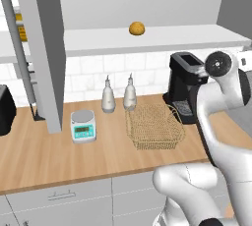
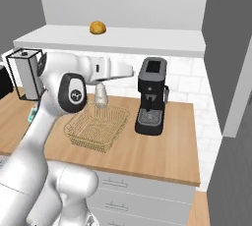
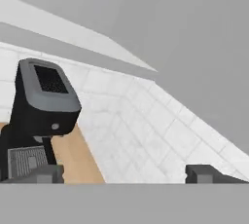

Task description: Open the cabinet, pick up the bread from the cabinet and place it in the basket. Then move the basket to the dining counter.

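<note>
Claw (image 3: 124,173) tips stand wide apart at the bottom of the hand view, nothing between them, facing the black coffee machine (image 3: 41,116) and the white tiled wall (image 3: 146,125). On the wooden table (image 1: 39,156), the empty basket (image 1: 155,126) sits just beside the coffee machine, with a small kitchen scale (image 1: 83,126) to its left and two grey bottles (image 1: 108,96) behind it. Higher up, the cabinet (image 1: 44,48) door hangs open. Farthest back, the bread (image 1: 137,28) rests alone on the white inner shelf (image 1: 162,38).
</note>
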### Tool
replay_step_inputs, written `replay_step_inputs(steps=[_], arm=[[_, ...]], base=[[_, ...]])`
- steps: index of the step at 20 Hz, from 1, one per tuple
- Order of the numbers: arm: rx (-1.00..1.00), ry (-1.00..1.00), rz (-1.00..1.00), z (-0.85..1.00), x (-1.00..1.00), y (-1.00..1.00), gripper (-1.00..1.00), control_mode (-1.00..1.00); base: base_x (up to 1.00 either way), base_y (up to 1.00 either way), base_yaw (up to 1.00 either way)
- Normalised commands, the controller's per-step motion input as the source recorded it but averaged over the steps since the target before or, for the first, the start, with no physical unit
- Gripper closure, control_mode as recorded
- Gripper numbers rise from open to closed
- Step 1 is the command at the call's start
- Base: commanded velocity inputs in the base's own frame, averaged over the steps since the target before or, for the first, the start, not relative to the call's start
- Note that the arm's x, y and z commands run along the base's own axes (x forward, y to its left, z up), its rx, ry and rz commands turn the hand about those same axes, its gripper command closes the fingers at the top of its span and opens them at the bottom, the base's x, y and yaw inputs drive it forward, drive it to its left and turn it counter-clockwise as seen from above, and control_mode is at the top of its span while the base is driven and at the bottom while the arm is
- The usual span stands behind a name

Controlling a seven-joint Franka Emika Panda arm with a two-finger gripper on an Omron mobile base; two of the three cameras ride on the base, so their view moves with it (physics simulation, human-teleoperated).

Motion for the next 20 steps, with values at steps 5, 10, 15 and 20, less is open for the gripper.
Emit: replay_step_inputs(steps=[5,10,15,20], arm=[[0.13,0.31,0.49,0.09,0.18,0.99,-1.00,-1.00],[0.06,0.27,0.43,0.09,0.12,0.86,-1.00,-1.00],[0.00,0.15,0.27,0.05,0.08,0.82,-1.00,-1.00],[0.00,0.01,-0.01,0.26,0.06,0.26,-1.00,-1.00]], base=[[0.00,0.00,0.00],[0.00,0.00,0.00],[0.00,0.00,0.00],[0.00,0.00,0.00]])
